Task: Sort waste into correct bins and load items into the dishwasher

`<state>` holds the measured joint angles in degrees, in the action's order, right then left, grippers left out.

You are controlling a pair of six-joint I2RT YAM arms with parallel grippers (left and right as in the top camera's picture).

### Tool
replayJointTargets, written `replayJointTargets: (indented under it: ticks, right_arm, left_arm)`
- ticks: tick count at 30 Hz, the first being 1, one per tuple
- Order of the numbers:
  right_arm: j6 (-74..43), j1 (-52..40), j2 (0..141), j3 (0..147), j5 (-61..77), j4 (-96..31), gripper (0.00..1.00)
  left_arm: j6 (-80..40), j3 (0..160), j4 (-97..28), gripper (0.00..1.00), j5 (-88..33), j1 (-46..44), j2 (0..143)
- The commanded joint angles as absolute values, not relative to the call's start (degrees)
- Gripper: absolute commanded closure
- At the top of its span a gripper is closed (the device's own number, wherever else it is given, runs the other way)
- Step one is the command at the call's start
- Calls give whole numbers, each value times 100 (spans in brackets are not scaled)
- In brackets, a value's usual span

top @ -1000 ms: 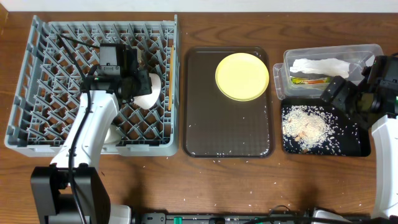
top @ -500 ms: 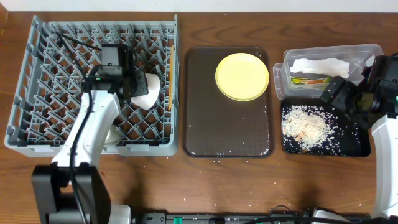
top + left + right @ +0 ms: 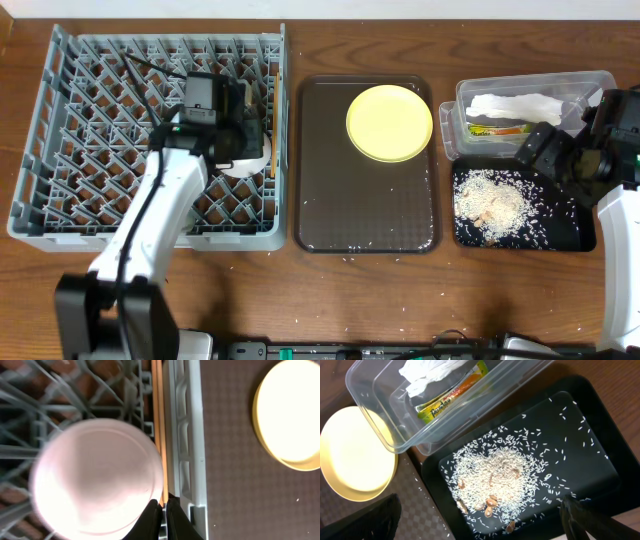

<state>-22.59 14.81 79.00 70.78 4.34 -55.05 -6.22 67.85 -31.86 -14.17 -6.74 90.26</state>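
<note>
Overhead: the rack [image 3: 60, 140] fills the left of the frame. The left gripper [image 3: 232, 128] hangs over its upper right part, just above the bowl [image 3: 248, 160]. The chopsticks [image 3: 271, 135] lie along the rack's right wall. In the middle is the brown tray [image 3: 365, 210], with the plate [image 3: 389, 122] lying flat at its upper right. At the right, the tub [image 3: 590, 82] holds the napkin [image 3: 515, 104] and the sachet [image 3: 495, 129]. Below it, the black tray [image 3: 570, 235] holds the rice [image 3: 490, 200]. The right gripper [image 3: 548, 150] hangs over the seam between tub and black tray.

Left wrist: the bowl, upside down, fills the left of the frame, with the chopsticks running down just to its right. The fingers at the bottom edge are drawn nearly together, with a thin slit between them. I cannot tell whether they nip the chopstick ends. The plate shows at the upper right, well apart from the gripper.

Right wrist: the fingers sit at the two lower corners, spread wide and holding nothing, over the rice.

The plate looks like the item left to load. It is likely stiff, light and glossy, so it may slip. Because it lies flat, only its raised rim offers a hold. One finger would have to slide under the rim's edge, and the pinch should stay firm as the plate tips upright between the pegs.
</note>
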Motion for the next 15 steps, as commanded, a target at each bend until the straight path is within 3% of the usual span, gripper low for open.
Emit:
replayJointTargets:
  ticks: [1, 9, 15]
  right_arm:
    - [-2311, 1535, 7865, 7131, 456, -5507, 1]
    - [-2311, 1535, 7865, 7131, 456, -5507, 1]
    - [-2311, 1535, 7865, 7131, 456, -5507, 1]
  left_arm:
    - [-913, 6764, -3317, 91, -480, -384, 8287]
    - [-301, 6761, -3009, 93, -213, 1229, 8812]
    - [-172, 6761, -2689, 93, -259, 1354, 9282]
